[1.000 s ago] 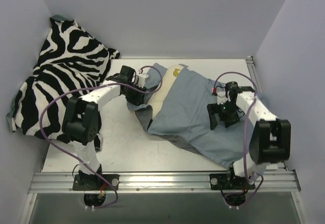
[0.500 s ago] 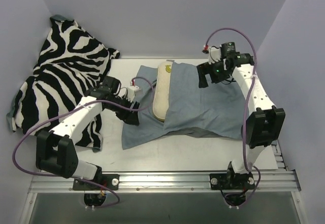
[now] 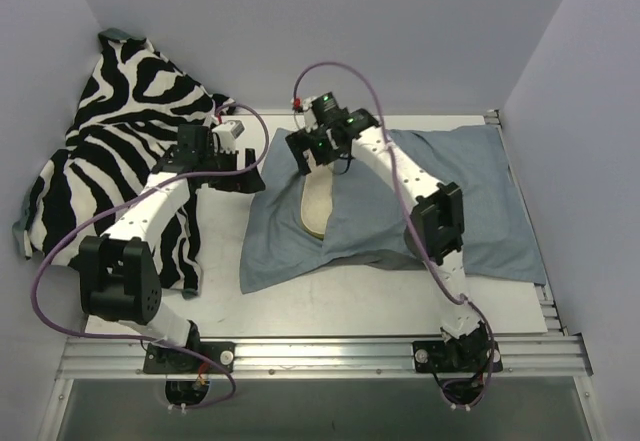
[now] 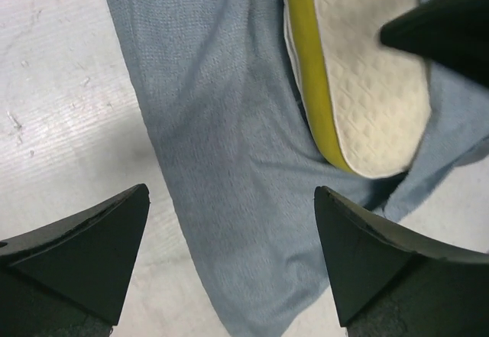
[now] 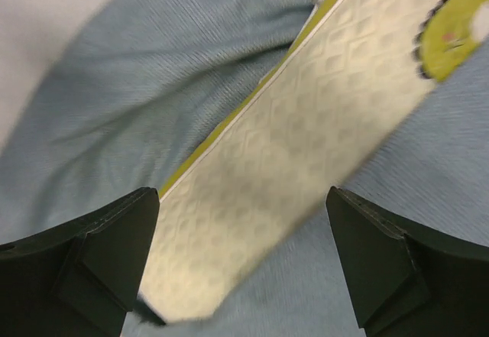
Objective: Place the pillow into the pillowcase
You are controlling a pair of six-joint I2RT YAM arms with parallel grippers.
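Hovering beside the pillow (image 3: 315, 206), the left gripper (image 4: 229, 222) stands wide apart and empty, and so does the right gripper (image 5: 244, 230) above the pillow. The pillow lies mostly inside the pillowcase (image 3: 420, 201), with one cream strip showing at its mouth. Pushing it deeper with nothing pinning the cloth could drag or bunch the case. The pillow's yellow mark (image 5: 451, 27) bears no readable writing.

Only a cream strip of the pillow (image 3: 317, 209) shows from the grey-blue pillowcase (image 3: 470, 196) spread on the surface (image 3: 330, 303), with the left fingers (image 3: 243, 174) and right fingers (image 3: 300, 156) near it and the zebra cloth (image 3: 110, 151) off left.
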